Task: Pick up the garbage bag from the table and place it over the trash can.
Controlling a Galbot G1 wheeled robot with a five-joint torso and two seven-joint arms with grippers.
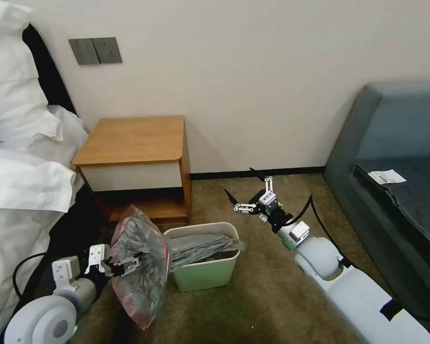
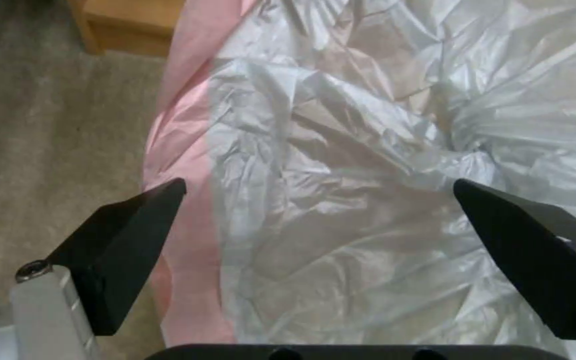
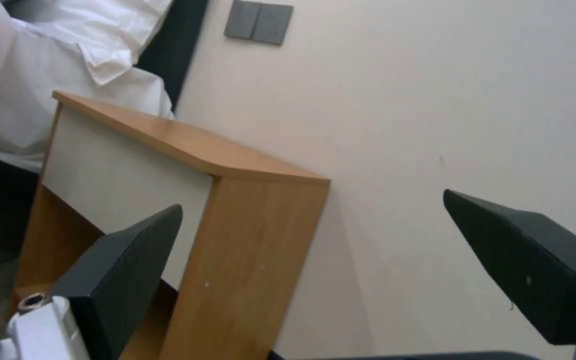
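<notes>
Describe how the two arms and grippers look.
Both arms are pale grey-white with rounded joint housings. Each gripper, left and right, has white linkages and black wedge-shaped fingers. A black cable loops by each wrist.

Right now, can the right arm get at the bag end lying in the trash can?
Probably yes. The right end effector is open above bare carpet right of the trash can, nothing between them. The garbage bag drapes across the rim; the left end effector is at its mouth.
</notes>
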